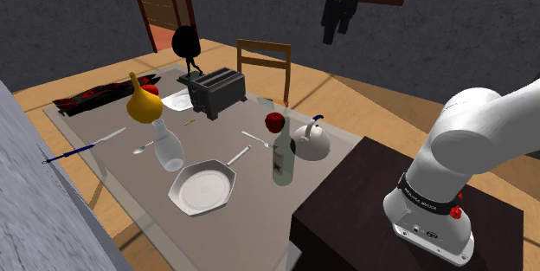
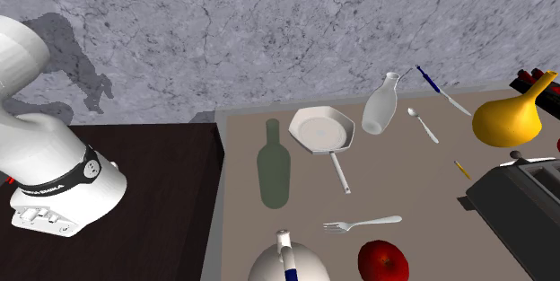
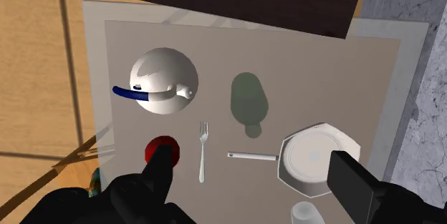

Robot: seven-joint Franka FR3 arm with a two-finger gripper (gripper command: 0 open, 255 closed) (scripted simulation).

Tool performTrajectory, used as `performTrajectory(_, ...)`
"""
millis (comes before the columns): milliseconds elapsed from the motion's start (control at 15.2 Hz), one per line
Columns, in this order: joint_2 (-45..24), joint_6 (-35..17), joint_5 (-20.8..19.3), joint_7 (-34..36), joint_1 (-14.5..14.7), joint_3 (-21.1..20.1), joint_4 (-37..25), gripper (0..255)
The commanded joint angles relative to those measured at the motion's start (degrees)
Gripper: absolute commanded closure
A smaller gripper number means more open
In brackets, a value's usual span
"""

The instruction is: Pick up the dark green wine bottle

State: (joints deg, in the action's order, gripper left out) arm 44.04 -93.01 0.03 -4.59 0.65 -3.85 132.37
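The dark green wine bottle (image 1: 282, 158) (image 2: 274, 173) stands upright on the grey table (image 1: 130, 191), near the edge closest to the dark stand (image 1: 346, 217). In the wrist view the bottle (image 3: 248, 101) appears from above, far below the hand and a little ahead of the fingers. My black gripper (image 3: 252, 157) is open, its fingers wide apart with nothing between them. In the shoulder view the gripper (image 1: 336, 31) hangs high above the table.
Around the bottle are a white kettle (image 3: 163, 81) with a blue handle, a red apple (image 3: 163, 149), a fork (image 3: 203, 151) and a white pan (image 3: 315, 159). Farther off stand a pale vase (image 1: 166, 146), a yellow gourd (image 1: 143, 103), a toaster (image 1: 216, 92) and a chair (image 1: 264, 61).
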Motion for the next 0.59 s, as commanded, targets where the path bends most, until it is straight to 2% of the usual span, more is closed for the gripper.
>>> performTrajectory(0,0.0,0.0,0.0,0.0,0.0,0.0,0.0,0)
performTrajectory(528,-5.92,-15.73,1.04,-1.13,1.09,-0.4,10.51,0)
